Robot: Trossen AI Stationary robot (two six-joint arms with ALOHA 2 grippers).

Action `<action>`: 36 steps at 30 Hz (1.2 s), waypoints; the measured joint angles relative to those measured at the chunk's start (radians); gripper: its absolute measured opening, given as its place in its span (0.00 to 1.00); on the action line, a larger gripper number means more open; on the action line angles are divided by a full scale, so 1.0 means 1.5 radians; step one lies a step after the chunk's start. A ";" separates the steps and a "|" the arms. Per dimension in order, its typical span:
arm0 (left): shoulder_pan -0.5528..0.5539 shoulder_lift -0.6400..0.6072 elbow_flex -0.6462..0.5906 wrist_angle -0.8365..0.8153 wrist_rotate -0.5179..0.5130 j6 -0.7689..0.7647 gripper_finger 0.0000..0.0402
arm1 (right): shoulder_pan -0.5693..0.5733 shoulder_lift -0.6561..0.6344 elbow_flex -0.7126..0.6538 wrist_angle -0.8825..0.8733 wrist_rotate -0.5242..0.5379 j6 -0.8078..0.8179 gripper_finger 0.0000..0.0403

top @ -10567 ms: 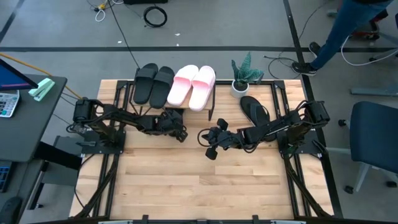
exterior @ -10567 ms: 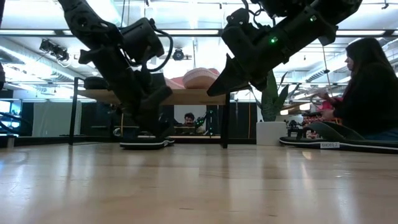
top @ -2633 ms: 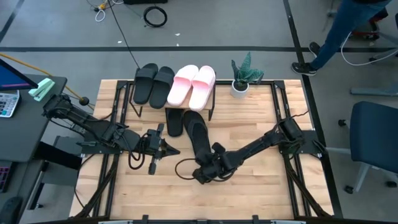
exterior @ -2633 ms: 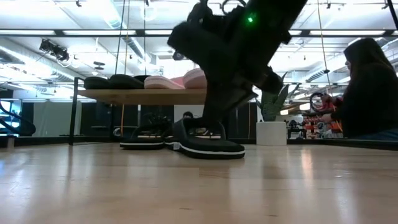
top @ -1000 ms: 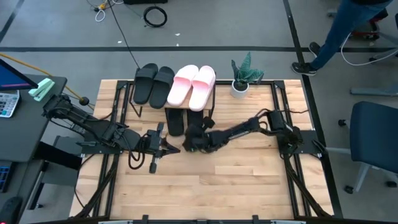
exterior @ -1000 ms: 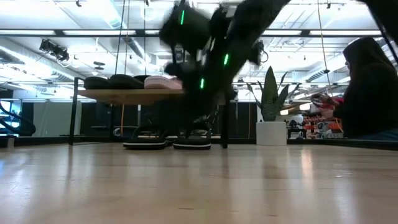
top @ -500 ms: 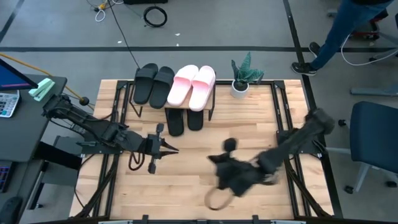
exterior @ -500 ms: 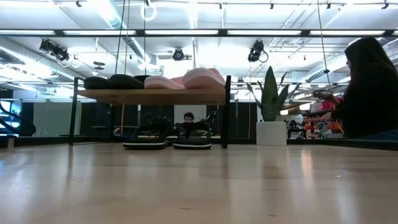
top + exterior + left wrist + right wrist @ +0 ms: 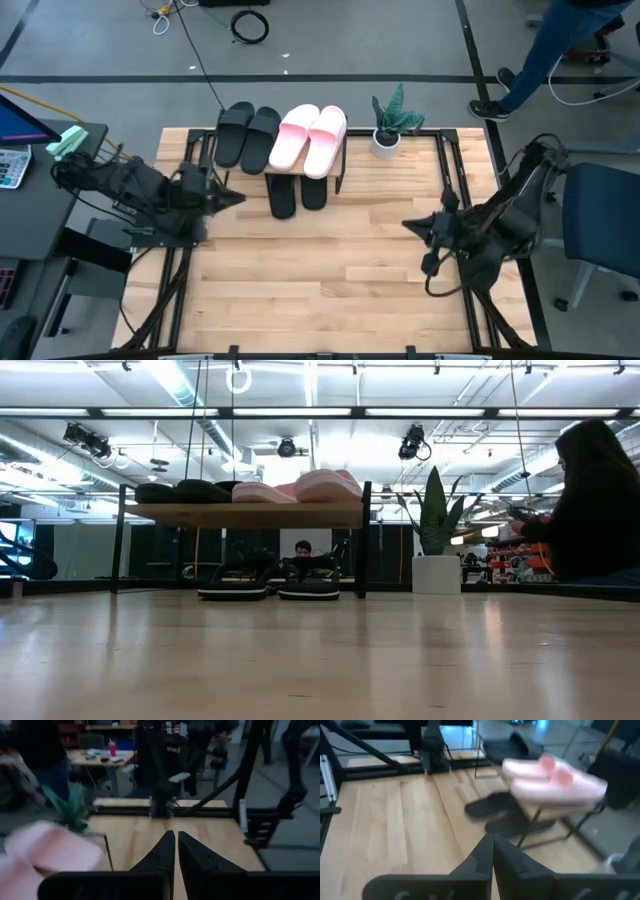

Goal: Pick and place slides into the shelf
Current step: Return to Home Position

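Shelf [image 9: 245, 514] stands at the far middle of the table [image 9: 330, 280]. From above, its top board is almost wholly covered; the low view shows only the board's front edge and thin legs.

On top, the two black slides [image 9: 247, 135] lie to the left and the two pink slides [image 9: 312, 138] to the right, side by side.

The two flip-flops [image 9: 298, 195] sit on the table under the board. Their near ends protrude and the rest is hidden from above.

Left gripper [image 9: 236, 197] hangs near the shelf's near left corner, smeared in the high view. Its fingers [image 9: 160, 855] are all but pressed together and hold nothing.

Right gripper [image 9: 406, 224] is over the table's right part, well apart from the shelf. Its fingers [image 9: 477, 855] meet at the tips, empty.

A potted plant [image 9: 390, 118] stands just right of the shelf. A person [image 9: 600, 500] is cut off at the frame edge.
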 joint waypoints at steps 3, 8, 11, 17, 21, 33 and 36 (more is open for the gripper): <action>0.000 -0.076 -0.052 -0.017 0.019 -0.060 0.07 | 0.039 -0.048 -0.129 0.022 0.055 0.083 0.04; -0.001 -0.218 -0.198 0.056 0.030 -0.122 0.09 | 0.108 -0.130 -0.311 0.074 0.139 0.213 0.04; -0.001 -0.290 -0.292 0.146 0.030 -0.120 0.09 | 0.144 -0.189 -0.366 0.096 0.182 0.260 0.04; -0.001 -0.386 -0.461 0.308 0.031 -0.117 0.09 | 0.194 -0.256 -0.425 0.150 0.197 0.233 0.04; 0.004 -0.420 -0.508 0.343 0.031 -0.130 0.07 | 0.211 -0.267 -0.447 0.151 0.208 0.220 0.04; 0.004 -0.418 -0.534 0.369 0.030 -0.179 0.09 | 0.182 -0.231 -0.453 0.317 0.173 0.139 0.03; 0.004 -0.418 -0.534 0.385 0.030 -0.166 0.10 | 0.155 -0.235 -0.414 0.369 0.084 0.041 0.03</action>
